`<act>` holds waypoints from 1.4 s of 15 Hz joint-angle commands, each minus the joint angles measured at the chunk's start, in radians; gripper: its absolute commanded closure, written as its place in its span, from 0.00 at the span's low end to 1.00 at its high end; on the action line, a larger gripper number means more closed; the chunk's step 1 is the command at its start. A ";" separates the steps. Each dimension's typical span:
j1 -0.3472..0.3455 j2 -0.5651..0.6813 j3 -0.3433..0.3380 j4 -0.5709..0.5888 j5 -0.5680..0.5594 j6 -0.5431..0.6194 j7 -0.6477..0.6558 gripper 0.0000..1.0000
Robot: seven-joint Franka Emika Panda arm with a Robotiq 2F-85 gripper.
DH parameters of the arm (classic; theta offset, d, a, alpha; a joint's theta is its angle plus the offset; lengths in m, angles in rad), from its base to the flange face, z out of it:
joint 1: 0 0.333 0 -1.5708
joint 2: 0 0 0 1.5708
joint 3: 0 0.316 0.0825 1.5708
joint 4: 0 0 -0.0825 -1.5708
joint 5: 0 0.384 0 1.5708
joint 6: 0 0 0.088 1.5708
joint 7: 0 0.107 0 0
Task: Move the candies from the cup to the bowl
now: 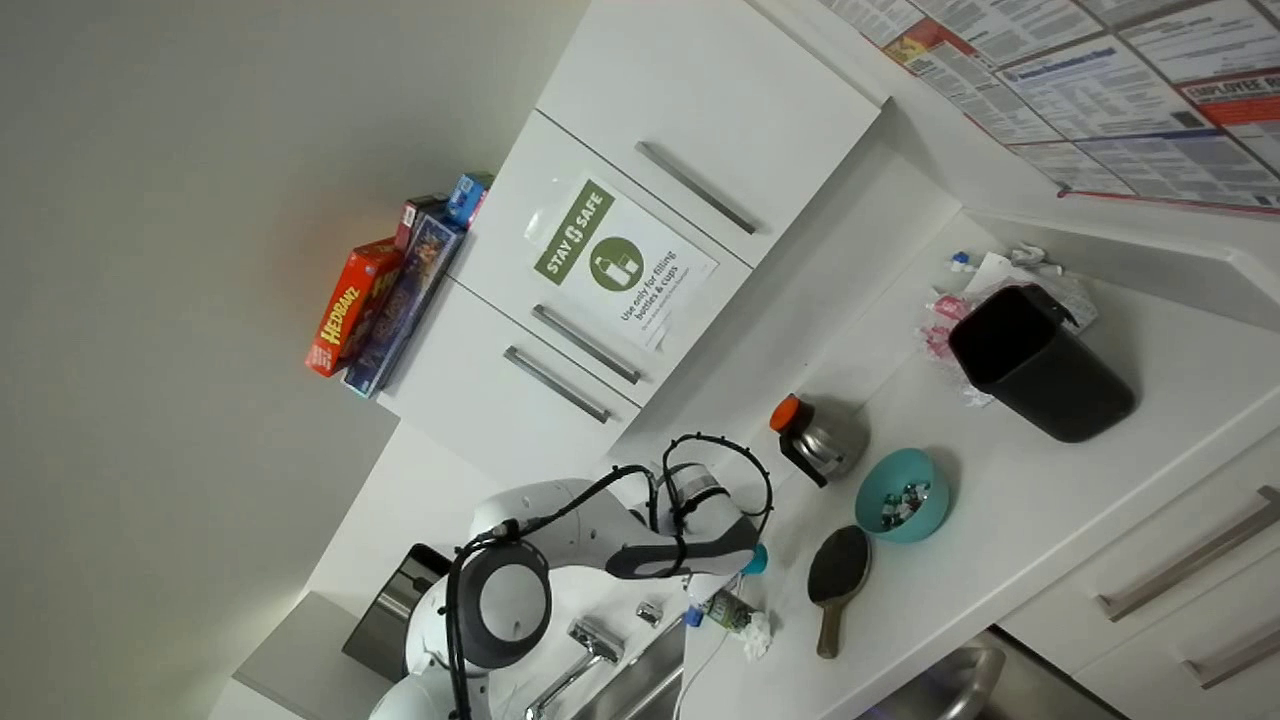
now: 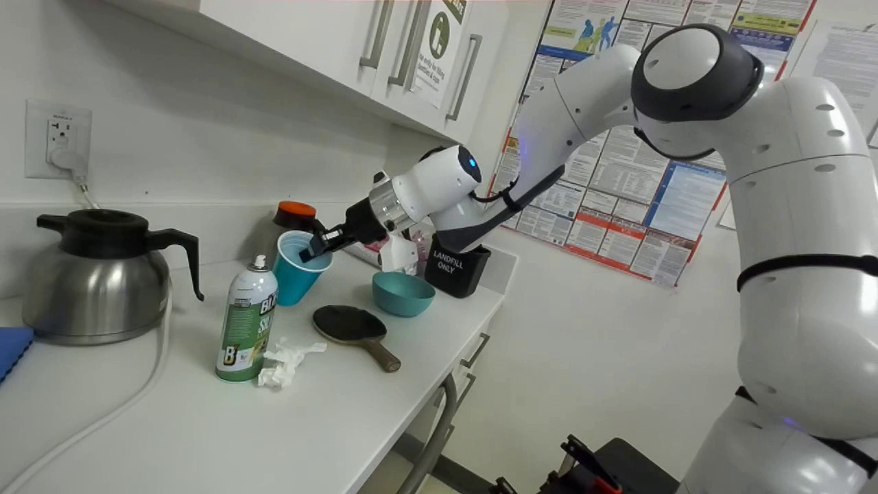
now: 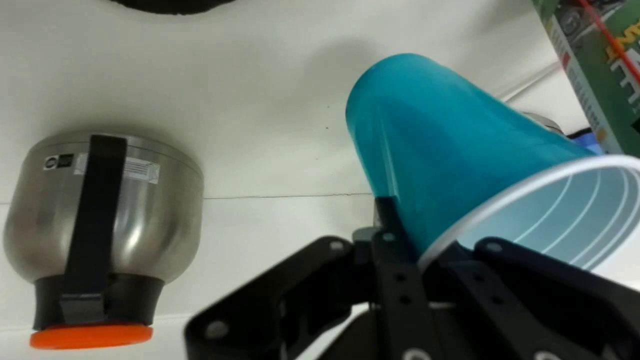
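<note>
The pouring looks done to me: candies (image 1: 907, 507) lie in the bowl (image 1: 893, 473), lower right in an exterior view. The gripper (image 2: 310, 252) is clamped on the cup (image 3: 435, 130), right of centre in the wrist view; its depths are hidden, so some may remain. Letting it go seems left.

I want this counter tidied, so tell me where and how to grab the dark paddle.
Probably the brown handle of the paddle, pinched across, being narrower than the round blade. Come from above, on the front-edge side of the counter, where the handle points.
</note>
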 commanded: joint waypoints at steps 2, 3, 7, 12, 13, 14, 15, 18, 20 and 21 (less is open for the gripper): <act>-0.080 0.020 0.081 -0.031 -0.008 0.000 0.034 0.99; -0.033 0.005 0.018 -0.041 -0.013 0.000 0.057 0.99; 0.070 -0.012 -0.113 -0.073 -0.032 -0.054 0.090 0.99; 0.174 0.026 -0.223 -0.038 -0.010 -0.028 0.095 0.99; 0.187 0.034 -0.237 -0.029 -0.004 -0.017 0.101 0.99; 0.203 0.040 -0.254 -0.022 0.000 -0.008 0.115 0.99; 0.216 0.047 -0.268 -0.015 0.005 -0.001 0.126 0.99; 0.232 0.065 -0.287 0.015 0.024 0.027 0.154 0.99; 0.242 0.078 -0.300 0.032 0.033 0.045 0.171 0.99; 0.210 0.080 -0.254 0.023 0.028 0.021 0.171 0.73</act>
